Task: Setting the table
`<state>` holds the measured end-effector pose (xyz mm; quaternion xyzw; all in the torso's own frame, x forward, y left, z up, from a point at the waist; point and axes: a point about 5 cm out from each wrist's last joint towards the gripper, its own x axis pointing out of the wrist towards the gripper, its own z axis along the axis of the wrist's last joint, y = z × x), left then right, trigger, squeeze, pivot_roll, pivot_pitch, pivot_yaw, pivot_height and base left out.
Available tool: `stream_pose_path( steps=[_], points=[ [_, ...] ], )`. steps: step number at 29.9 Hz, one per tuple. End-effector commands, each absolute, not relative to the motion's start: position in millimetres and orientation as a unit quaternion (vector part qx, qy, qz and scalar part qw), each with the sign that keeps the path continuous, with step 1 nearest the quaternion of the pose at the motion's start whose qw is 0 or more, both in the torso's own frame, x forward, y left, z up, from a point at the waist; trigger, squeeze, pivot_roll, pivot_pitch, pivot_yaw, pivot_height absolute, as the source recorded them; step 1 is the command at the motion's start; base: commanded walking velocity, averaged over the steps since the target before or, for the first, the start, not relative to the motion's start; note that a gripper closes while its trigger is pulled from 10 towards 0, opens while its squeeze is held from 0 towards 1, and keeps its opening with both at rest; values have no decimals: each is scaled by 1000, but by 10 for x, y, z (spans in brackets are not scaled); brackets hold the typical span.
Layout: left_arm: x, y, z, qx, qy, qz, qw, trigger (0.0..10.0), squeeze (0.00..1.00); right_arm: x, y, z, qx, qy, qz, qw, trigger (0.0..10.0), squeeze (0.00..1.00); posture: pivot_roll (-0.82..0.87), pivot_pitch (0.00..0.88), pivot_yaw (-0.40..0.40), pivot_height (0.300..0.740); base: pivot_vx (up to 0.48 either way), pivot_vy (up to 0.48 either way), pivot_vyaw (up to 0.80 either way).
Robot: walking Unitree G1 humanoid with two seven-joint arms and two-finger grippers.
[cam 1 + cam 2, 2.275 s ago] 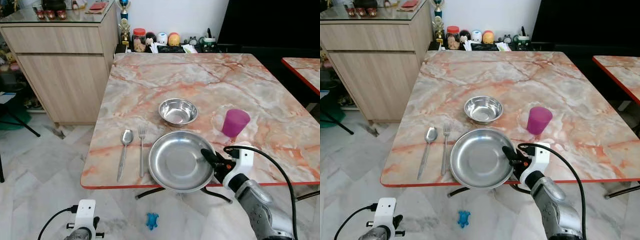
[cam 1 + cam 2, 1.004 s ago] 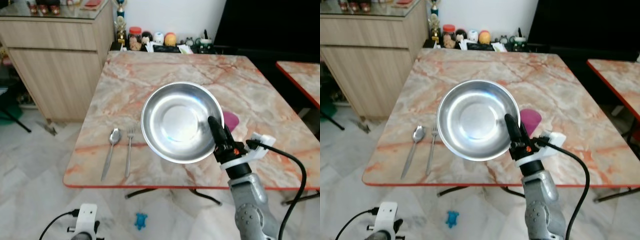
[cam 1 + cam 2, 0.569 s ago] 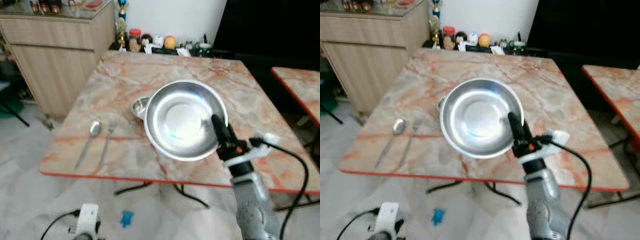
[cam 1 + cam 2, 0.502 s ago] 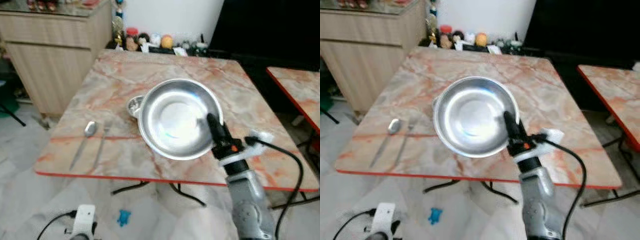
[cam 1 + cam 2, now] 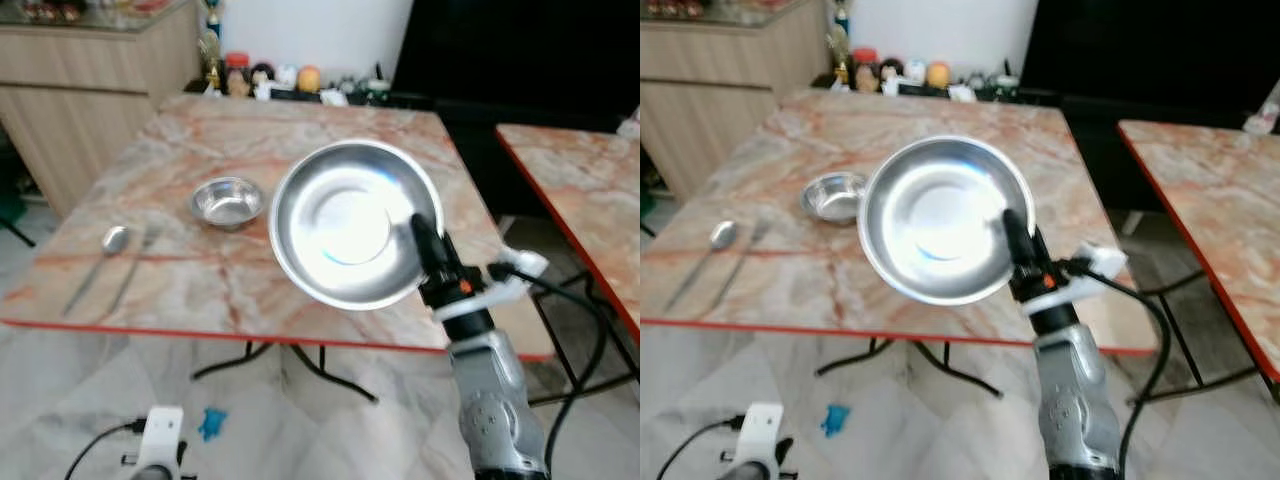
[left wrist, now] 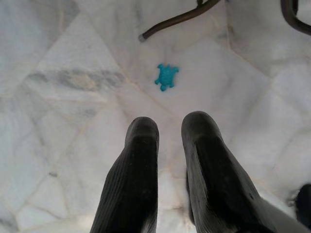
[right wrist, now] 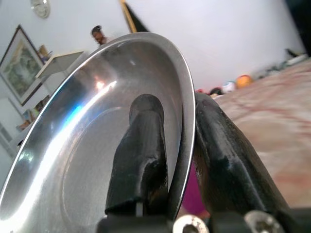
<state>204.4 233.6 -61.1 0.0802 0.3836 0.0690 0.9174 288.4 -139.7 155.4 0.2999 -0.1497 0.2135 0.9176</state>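
Observation:
My right gripper (image 5: 424, 238) is shut on the rim of a large steel plate (image 5: 345, 235), one finger inside the dish and one behind it. The plate hangs in the air above the marble table (image 5: 200, 285), tilted so its hollow faces me. The right wrist view shows the plate (image 7: 87, 145) up close, with a sliver of the purple cup (image 7: 195, 195) behind its rim. A small steel bowl (image 5: 228, 202) sits on the table left of the plate. Further left lie a spoon (image 5: 97, 262) and a fork (image 5: 135, 262). My left gripper (image 6: 170, 127) hangs idle over the floor.
A second marble table (image 5: 585, 195) stands to the right, across a gap of floor. A wooden cabinet (image 5: 75, 105) is at the back left, with small ornaments (image 5: 290, 80) along the wall. A blue toy (image 6: 166, 76) lies on the floor near the table legs.
The plate, which lay at the table's front edge, is now lifted and held up in my right gripper. The camera has swung right, so the table sits further left.

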Motion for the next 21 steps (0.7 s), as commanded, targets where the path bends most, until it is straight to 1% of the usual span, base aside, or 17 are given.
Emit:
stream_pose_path(
  steps=[1, 5, 8, 21],
  points=[
    [2013, 2239, -655, 70, 392, 62, 915, 10000, 0, 2874, -1510, 1547, 295, -156, 190, 924, 10000, 0, 108, 0, -50, 740, 0, -341, 0],
    [2015, 2234, -655, 68, 391, 62, 916, 10000, 0, 2871, -1523, 1552, 288, -158, 187, 926, 10000, 0, 103, 0, -49, 740, 0, -341, 0],
    [2020, 2231, -653, 68, 391, 61, 916, 10000, 0, 2865, -1519, 1557, 284, -158, 188, 927, 10000, 0, 99, 0, -49, 740, 0, -341, 737],
    [2029, 2212, -653, 65, 391, 59, 916, 10000, 0, 2875, -1525, 1538, 289, -151, 187, 927, 10000, 0, 98, 0, -51, 740, 0, -338, 0]
  ],
)
